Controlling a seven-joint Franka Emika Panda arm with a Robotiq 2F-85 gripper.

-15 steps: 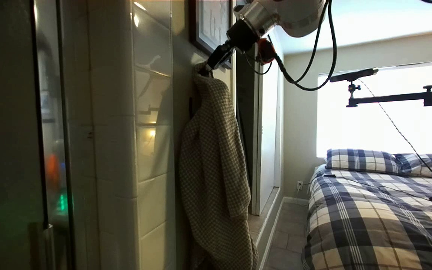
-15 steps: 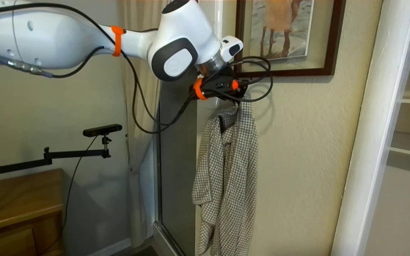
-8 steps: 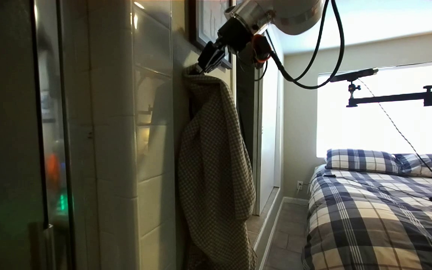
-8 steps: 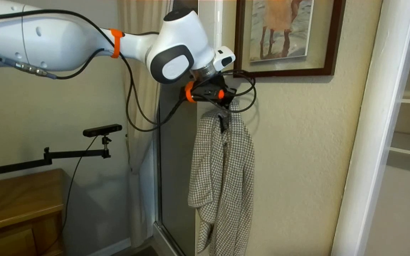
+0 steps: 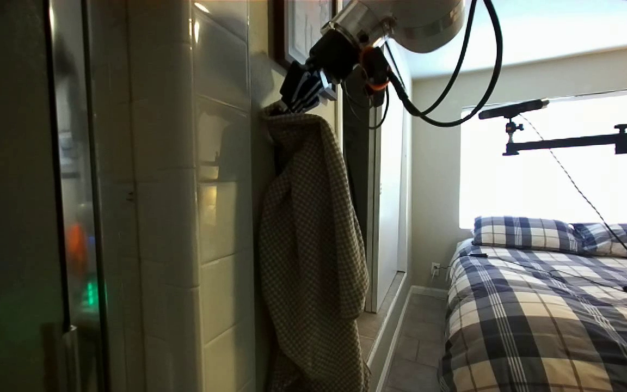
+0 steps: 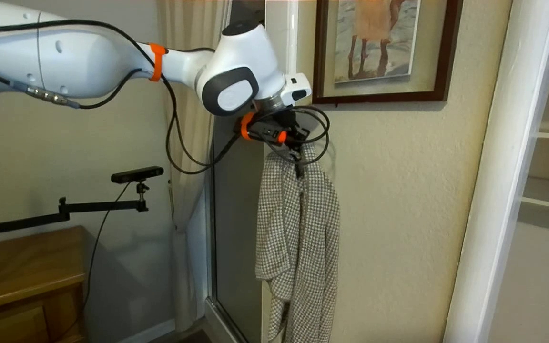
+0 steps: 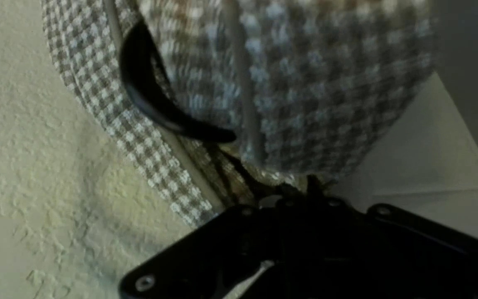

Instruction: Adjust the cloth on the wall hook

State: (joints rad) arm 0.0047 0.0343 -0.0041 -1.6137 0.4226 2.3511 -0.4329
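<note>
The cloth, grey-beige with a fine check, hangs in long folds along the wall in both exterior views [image 5: 313, 234] [image 6: 320, 228]. It also fills the upper wrist view [image 7: 326, 83]. My gripper is at the cloth's top edge in both exterior views [image 5: 287, 108] [image 6: 299, 145]. In the wrist view its jaws [image 7: 299, 191] are close together on the cloth's edge; the pinched part is dark and partly hidden. The wall hook [image 7: 152, 99], dark and curled, shows between two folds of the cloth, its tip against the nearer fold. In an exterior view the hook [image 6: 299, 170] shows below the gripper.
A dark-framed picture [image 6: 440, 66] hangs on the wall just above the gripper. Tiled wall [image 5: 223, 218] and a shower door [image 6: 238, 228] stand beside the cloth. A bed [image 5: 536, 316], a wooden dresser [image 6: 26, 267] and a camera on an arm [image 6: 103, 206] are farther off.
My gripper has moved toward the tiled side and lower, away from the picture. The cloth's top edge has gone with it and is spread wider over the hook.
</note>
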